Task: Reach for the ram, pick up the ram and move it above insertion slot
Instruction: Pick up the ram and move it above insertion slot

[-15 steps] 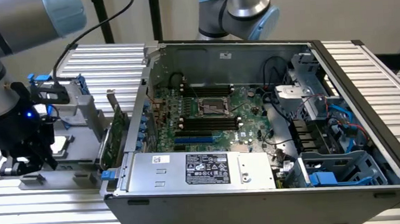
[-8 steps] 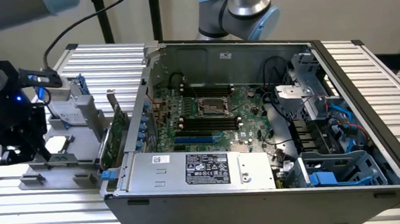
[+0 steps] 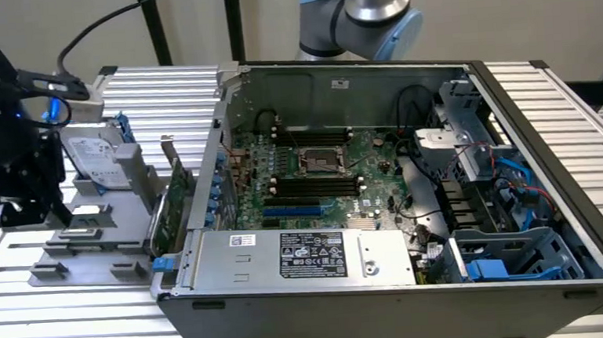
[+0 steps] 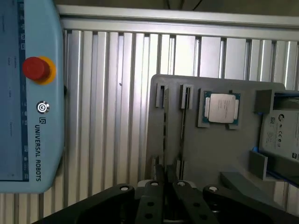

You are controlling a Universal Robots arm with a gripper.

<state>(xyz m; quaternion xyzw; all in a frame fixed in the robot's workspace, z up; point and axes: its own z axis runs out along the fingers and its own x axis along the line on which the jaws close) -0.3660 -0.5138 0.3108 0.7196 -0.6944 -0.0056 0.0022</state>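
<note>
A ribbed metal desk (image 4: 117, 116) carries an open computer case (image 3: 321, 317) with its motherboard exposed. Beside the case, toward the exterior view's left, lies a grey tray (image 4: 210, 154). It holds a drive (image 4: 280, 135), a CPU (image 4: 220, 108) and one thin stick standing on edge in slots. The black claw (image 4: 165, 179) hangs low over the tray. It is narrowed to a slit around one end of another stick, the ram (image 4: 164, 126), and appears to pinch it. The ram is out of its slot, already lifted. The second stick (image 4: 184, 126) stands just beside it. Likely risks: gripped near one end, the ram could tilt when moved, or slip from so thin a hold. The claw could also knock the neighbouring stick.
</note>
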